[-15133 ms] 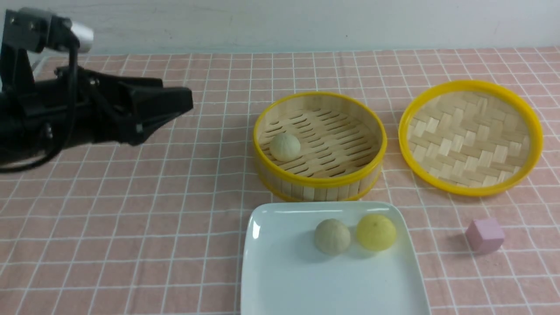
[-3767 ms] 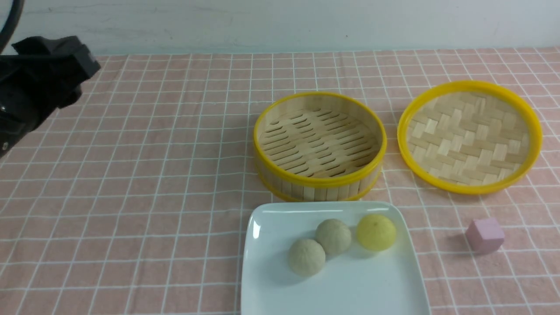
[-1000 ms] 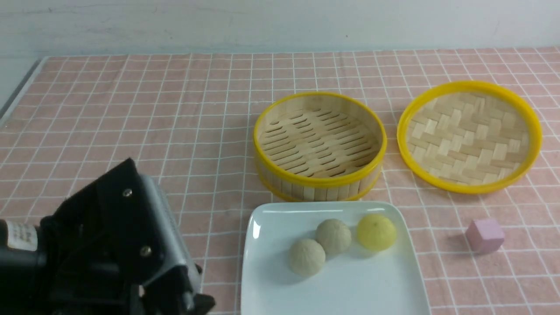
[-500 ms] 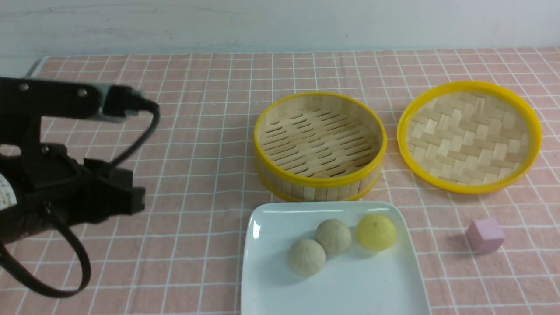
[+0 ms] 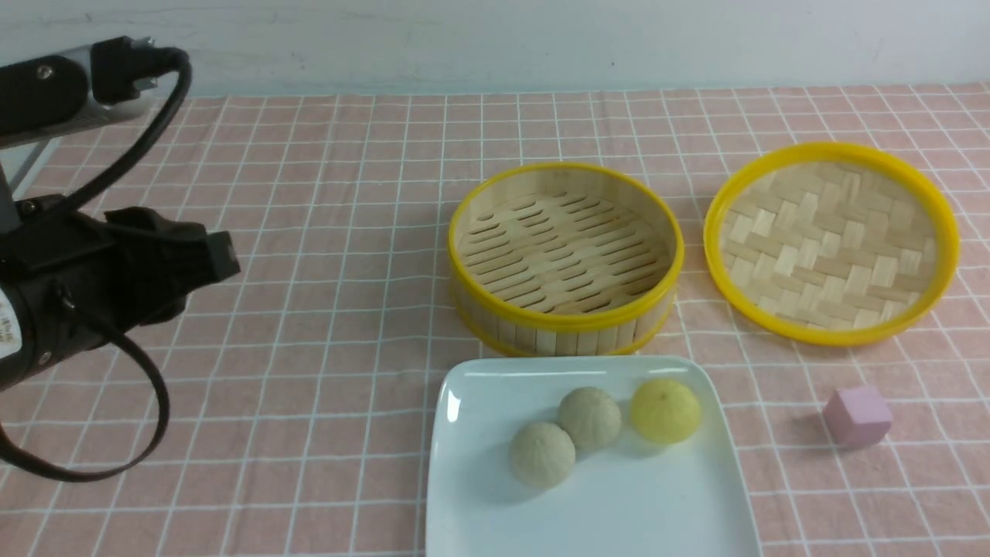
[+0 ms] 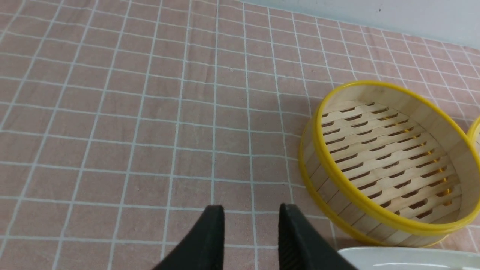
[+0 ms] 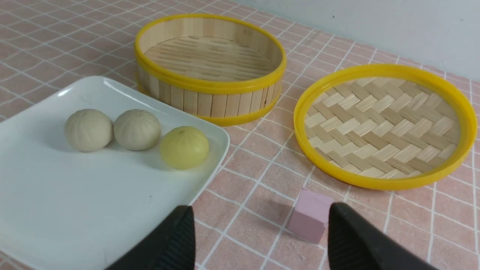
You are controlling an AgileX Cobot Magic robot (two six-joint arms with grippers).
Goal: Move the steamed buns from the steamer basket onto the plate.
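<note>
Now on the plate (image 5: 603, 510): all three steamed buns (image 5: 589, 418) — two cream ones touching each other, the yellow bun (image 5: 665, 411) just beside them on the robot's right.
Steamer basket (image 5: 558, 337): upright on the checked cloth (image 5: 309, 309), just behind the plate, its slatted floor bare.
Left gripper (image 6: 249, 210): fingers a narrow gap apart, nothing between them, held above the cloth.
Left gripper to the buns: well apart — it sits at the robot's far left in the front view, with open cloth between it and the plate; the basket lies ahead and off to its right.
Left wrist view: the basket's near wall and a sliver of the plate's edge show beside one finger (image 6: 296, 240).
Right gripper (image 7: 258, 212): spread wide, holding nothing; not seen in the front view.
Right gripper to the buns: near the plate's corner, the yellow bun closest to it.
Pink cube (image 7: 310, 215): on the cloth, showing in the gap between the right fingers without touching either.
Woven tray (image 5: 831, 338): flat on the cloth, to the basket's right.
</note>
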